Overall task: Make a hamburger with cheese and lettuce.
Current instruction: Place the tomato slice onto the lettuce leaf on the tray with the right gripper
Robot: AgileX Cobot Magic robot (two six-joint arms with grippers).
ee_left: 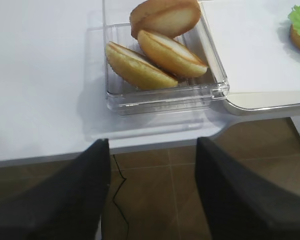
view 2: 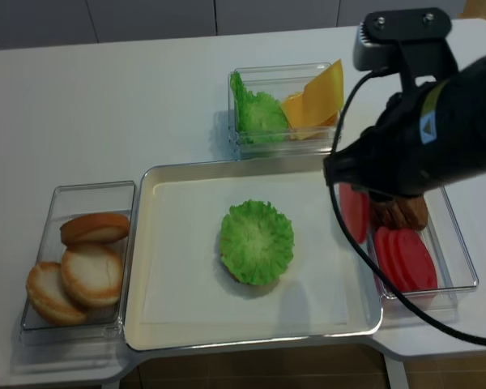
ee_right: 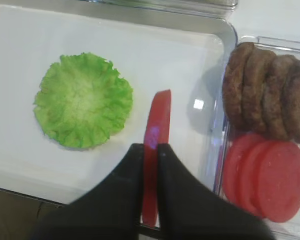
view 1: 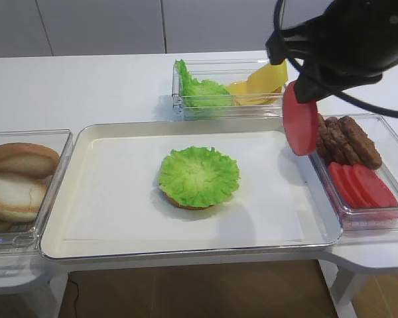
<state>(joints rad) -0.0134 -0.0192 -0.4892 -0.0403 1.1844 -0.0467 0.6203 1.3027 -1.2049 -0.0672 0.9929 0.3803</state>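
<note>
Right wrist view — we see the right gripper [ee_right: 150, 150], jaws clamped on a red slice [ee_right: 156, 135], just beside the lettuce [ee_right: 82, 100]; left jaws wide.

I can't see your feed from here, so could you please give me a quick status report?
Right gripper shut on red slice, above tray's right edge. Left gripper open, empty, off-table. Hamburger: lettuce on bun, no cheese. Path clear.
</note>
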